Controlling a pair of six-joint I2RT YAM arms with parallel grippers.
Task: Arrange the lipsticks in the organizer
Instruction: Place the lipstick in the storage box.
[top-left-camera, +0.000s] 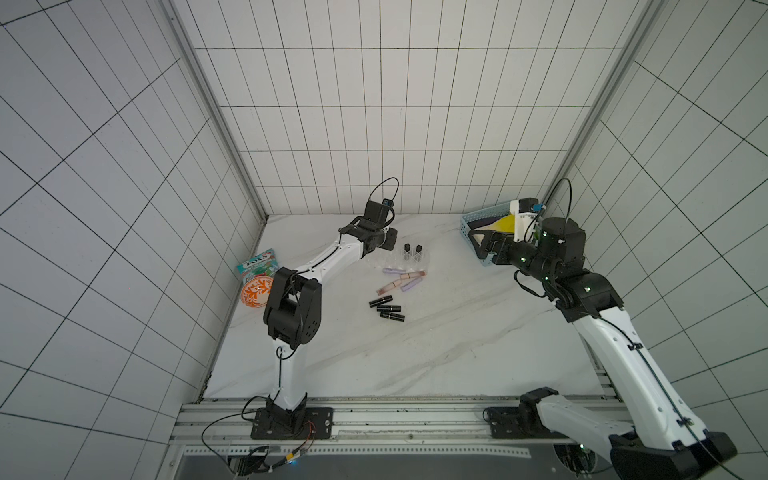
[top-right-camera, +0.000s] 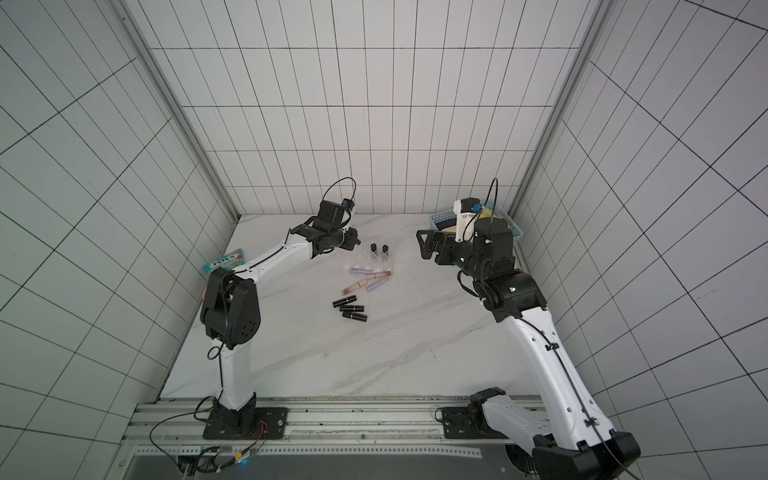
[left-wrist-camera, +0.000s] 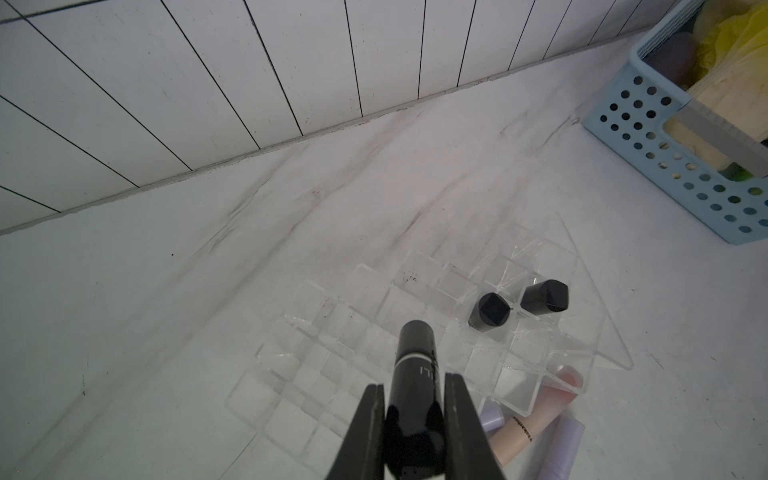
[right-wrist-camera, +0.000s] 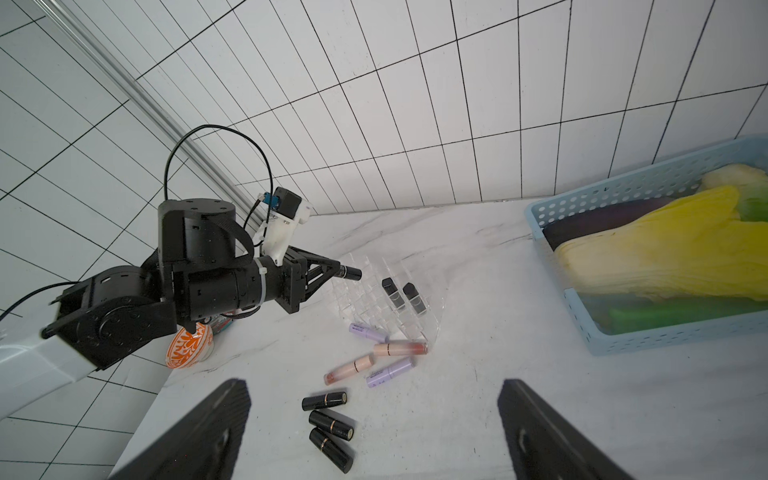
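Placement step: left gripper (left-wrist-camera: 414, 382) clamps a glossy black cylindrical lipstick (left-wrist-camera: 413, 345) over the clear plastic organizer (left-wrist-camera: 370, 286), probably uprighting it next; right gripper (right-wrist-camera: 374, 386) gapes.

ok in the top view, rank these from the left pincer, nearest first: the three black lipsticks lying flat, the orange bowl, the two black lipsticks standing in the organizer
1. two standing black lipsticks, in the organizer, right beside the left pincer
2. three flat black lipsticks, on the table, toward its front
3. orange bowl, at the table's left edge, partly hidden by the left arm
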